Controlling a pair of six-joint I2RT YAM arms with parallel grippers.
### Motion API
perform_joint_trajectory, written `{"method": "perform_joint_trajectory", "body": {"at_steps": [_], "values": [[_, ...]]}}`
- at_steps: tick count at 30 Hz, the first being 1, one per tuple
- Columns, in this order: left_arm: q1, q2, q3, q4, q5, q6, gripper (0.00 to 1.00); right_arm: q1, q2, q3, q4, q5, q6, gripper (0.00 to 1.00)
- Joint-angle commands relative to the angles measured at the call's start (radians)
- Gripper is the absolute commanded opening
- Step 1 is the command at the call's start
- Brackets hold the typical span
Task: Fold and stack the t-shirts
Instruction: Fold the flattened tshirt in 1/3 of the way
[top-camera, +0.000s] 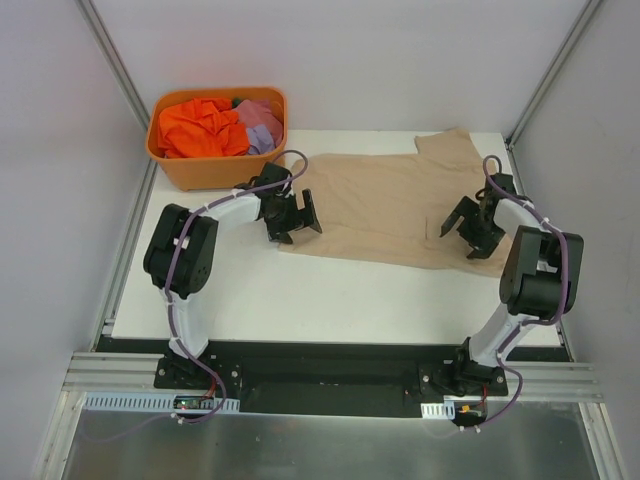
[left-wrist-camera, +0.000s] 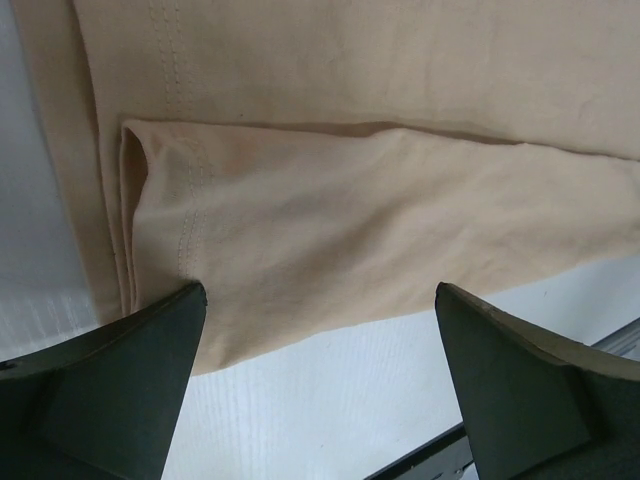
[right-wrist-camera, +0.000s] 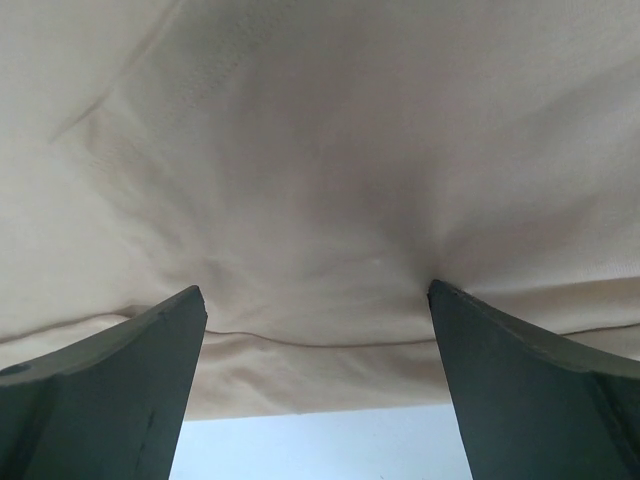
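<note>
A beige t-shirt (top-camera: 395, 205) lies spread flat across the back half of the white table (top-camera: 300, 300). My left gripper (top-camera: 293, 217) is open over the shirt's left edge; in the left wrist view the folded hem corner (left-wrist-camera: 300, 250) lies between my spread fingers (left-wrist-camera: 120, 390). My right gripper (top-camera: 470, 228) is open over the shirt's near right edge; in the right wrist view the cloth (right-wrist-camera: 320, 200) lies between its fingers (right-wrist-camera: 110, 390). An orange t-shirt (top-camera: 200, 128) and a lilac t-shirt (top-camera: 262, 128) lie crumpled in the tub.
The orange plastic tub (top-camera: 200, 170) stands at the table's back left corner, close behind my left arm. Grey walls with metal frame posts enclose the table on three sides. The black mounting rail (top-camera: 320, 365) runs along the near edge.
</note>
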Motion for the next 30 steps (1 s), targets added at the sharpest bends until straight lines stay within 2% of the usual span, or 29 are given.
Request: {"method": "perform_joint_trajectory", "body": {"at_steps": [1,7,15,23,30], "values": [[-0.002,0.002,-0.078,-0.009,-0.029,0.001,0.99,0.001,0.003,-0.052,0.002,0.012,-0.022,0.96],[-0.008,-0.164,-0.322,-0.015,-0.067,-0.024,0.99,0.001,-0.112,-0.201,-0.007,0.009,-0.007,0.96],[-0.02,-0.498,-0.696,-0.04,-0.128,-0.09,0.99,0.004,-0.334,-0.431,-0.085,-0.003,0.033,0.96],[-0.064,-0.751,-0.885,-0.089,-0.133,-0.195,0.99,0.004,-0.597,-0.604,-0.153,-0.029,0.065,0.96],[-0.075,-0.929,-0.98,-0.15,-0.124,-0.268,0.99,0.004,-0.663,-0.62,-0.154,-0.061,0.025,0.96]]}}
